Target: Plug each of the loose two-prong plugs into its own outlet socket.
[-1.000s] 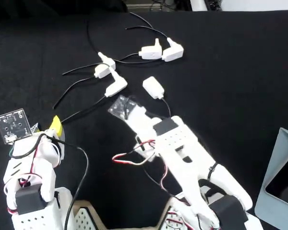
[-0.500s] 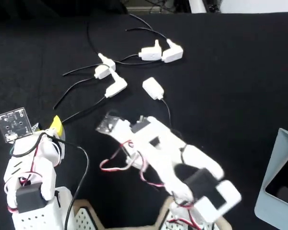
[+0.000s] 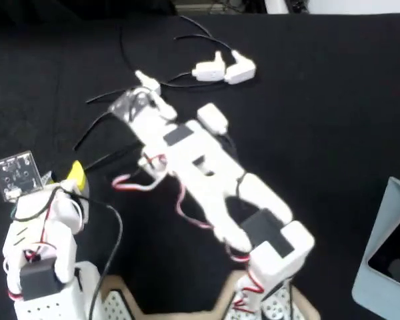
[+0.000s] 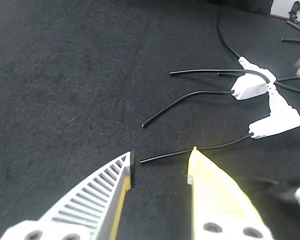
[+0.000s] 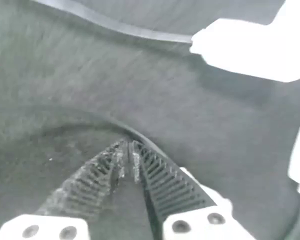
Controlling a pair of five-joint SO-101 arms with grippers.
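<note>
Two grippers stand in different states. The right gripper (image 5: 126,149) has its dark ribbed fingers drawn nearly together, with only a thin slit between the tips. A thin black cable (image 5: 80,121) crosses the black cloth tabletop (image 5: 50,65) right at those tips; whether it is pinched cannot be told. A white two-prong plug body (image 5: 250,47) lies near, apart from the fingers. From above, the right arm stretches across the table with its gripper over the left group of plugs, a rounded white plug (image 3: 213,119) just beside the arm. Farther off, a pair of white plug pieces (image 3: 225,70) lie touching. The left gripper (image 4: 161,157) is about half open and holds nothing. An angled white plug (image 4: 277,122) and a small white socket piece (image 4: 249,89) lie beyond it.
</note>
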